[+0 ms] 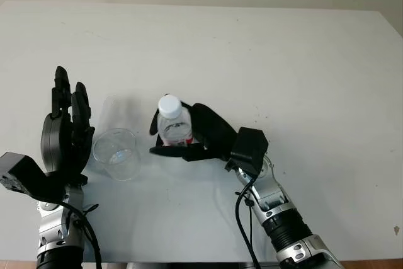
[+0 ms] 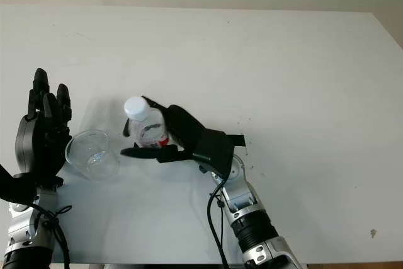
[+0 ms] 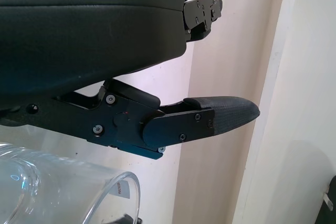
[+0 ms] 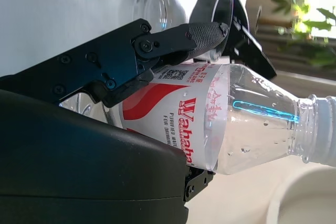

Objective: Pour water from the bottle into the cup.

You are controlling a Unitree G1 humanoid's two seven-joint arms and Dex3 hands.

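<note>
Surface: a plain white table (image 1: 264,61) fills the head views, with a pale wall strip along its far edge at 12 o'clock.
Bottle: a clear plastic bottle (image 1: 173,127) with a white cap (image 1: 169,105) and a red-and-white label stands upright near the table's middle, toward 6 o'clock from the centre. The cap is on.
Bottle in the right wrist view: the bottle (image 4: 220,124) lies across the frame against the hand's black shell, droplets showing inside its clear upper part.
Right hand: the right hand (image 1: 201,137) comes in from 5 o'clock and is wrapped around the bottle's labelled body, one finger (image 4: 173,43) crossing the label's front and the palm behind it. It grips the bottle.
Cup: a clear plastic cup (image 1: 116,154) stands upright just at 9 o'clock of the bottle, near it but apart. It looks empty as far as can be seen.
Left hand: the left hand (image 1: 66,133) is raised at 9 o'clock of the cup, just beside it, fingers pointing toward 12 o'clock. It is open and holds nothing.
Left wrist view: the cup's clear rim (image 3: 79,187) sits close under the hand's black shell, with one finger (image 3: 210,119) reaching out above it, not touching.
</note>
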